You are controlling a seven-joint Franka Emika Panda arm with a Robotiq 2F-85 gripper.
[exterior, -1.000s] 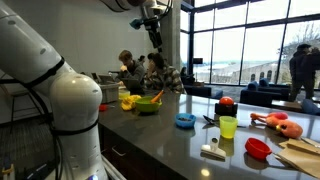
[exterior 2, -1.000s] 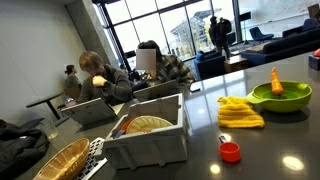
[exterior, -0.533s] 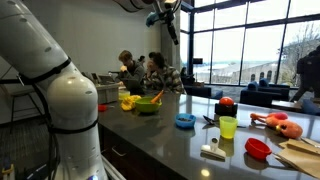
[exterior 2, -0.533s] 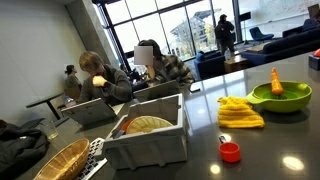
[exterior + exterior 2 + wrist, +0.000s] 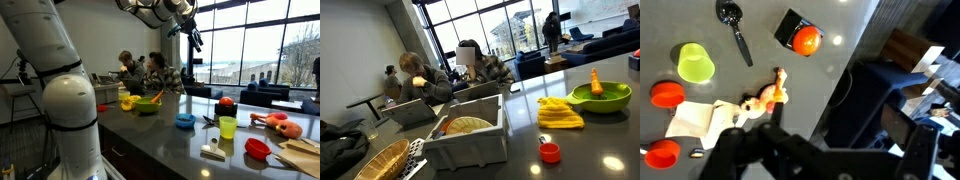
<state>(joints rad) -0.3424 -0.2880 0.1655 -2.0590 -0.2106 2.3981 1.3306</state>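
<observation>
High near the ceiling in an exterior view, at the end of the white arm (image 5: 60, 100): the black 2-fingered tool (image 5: 194, 40), well above the dark grey glossy tabletop (image 5: 165, 145). In the wrist view, the tool (image 5: 825, 150) along the bottom edge, fingers spread wide, nothing between them, nothing touched.

Just ahead of the fingers in the wrist view: the orange plush toy (image 5: 765, 97), flat on the tabletop (image 5: 760, 60), 1 end against a pale flat board (image 5: 695, 120). Same toy in an exterior view (image 5: 278, 123), toward the right end of the tabletop, near the board (image 5: 300, 155).

Around the toy in the wrist view:
- a lime-green plastic cup (image 5: 695, 62), seen from above
- a black spoon (image 5: 735, 30)
- an orange ball (image 5: 806, 40) on a black square block (image 5: 790, 25)
- 2 red bowls (image 5: 667, 93), 1 on either side of the board

Cup (image 5: 228, 127) upright in an exterior view, with a blue bowl (image 5: 185, 121) near it.

Further along the tabletop (image 5: 610, 140):
- a green bowl (image 5: 605, 100) with an orange carrot-shaped piece (image 5: 596, 80) upright in it
- a yellow cloth (image 5: 560, 112) just beside that bowl
- a small red measuring cup
- a grey plastic bin (image 5: 470, 145) holding a round wicker plate (image 5: 468, 124)

No lettering large enough to read.
</observation>
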